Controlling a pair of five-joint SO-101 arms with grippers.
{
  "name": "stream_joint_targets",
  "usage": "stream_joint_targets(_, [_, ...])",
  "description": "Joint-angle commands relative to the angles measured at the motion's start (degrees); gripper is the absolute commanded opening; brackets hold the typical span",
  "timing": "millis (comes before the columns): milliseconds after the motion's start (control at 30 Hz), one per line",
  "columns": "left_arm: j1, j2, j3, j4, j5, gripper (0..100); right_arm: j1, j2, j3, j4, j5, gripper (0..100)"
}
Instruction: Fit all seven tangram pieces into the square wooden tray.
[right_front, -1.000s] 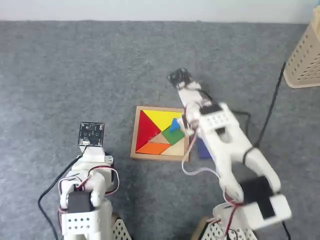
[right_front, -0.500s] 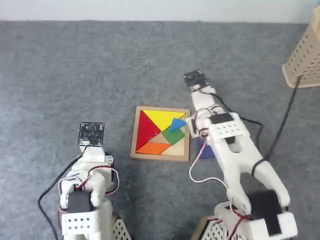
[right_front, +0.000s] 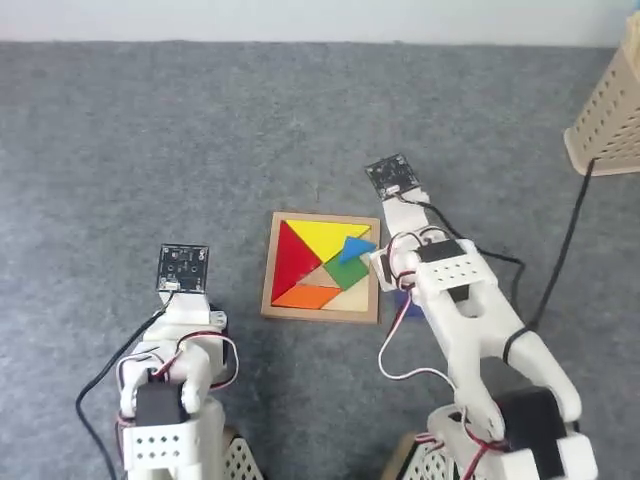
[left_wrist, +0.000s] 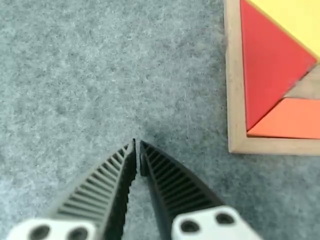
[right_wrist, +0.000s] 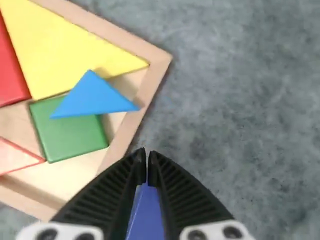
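The right gripper (right_wrist: 146, 152) is pinched closed, holding nothing, just outside the tray (right_wrist: 156, 65). The dark blue piece (right_wrist: 145, 215) lies on the carpet under it, beside the tray's edge. The light blue triangle (right_wrist: 92, 97) sits crooked in the tray. The left gripper (left_wrist: 137, 145), closed too, is farther off

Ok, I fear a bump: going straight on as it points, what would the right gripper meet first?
Probably the tray rim, then the blue triangle, though depth is unclear.
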Motion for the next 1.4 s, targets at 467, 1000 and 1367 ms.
stream_joint_targets(467, [-0.1,-1.0,-0.7,0.3,0.5,1,-0.4,-2.7,1.6,-4.9,-3.3,0.6])
stream_joint_targets(1000, [-0.1,-1.0,-0.7,0.3,0.5,1,-4.9,-2.5,-1.5,-5.3,-1.7,0.6])
stream_joint_targets(1367, [-0.1,-1.0,-0.7,0.3,0.5,1,-4.8,7.0,-9.1,-5.1,-1.8,0.6])
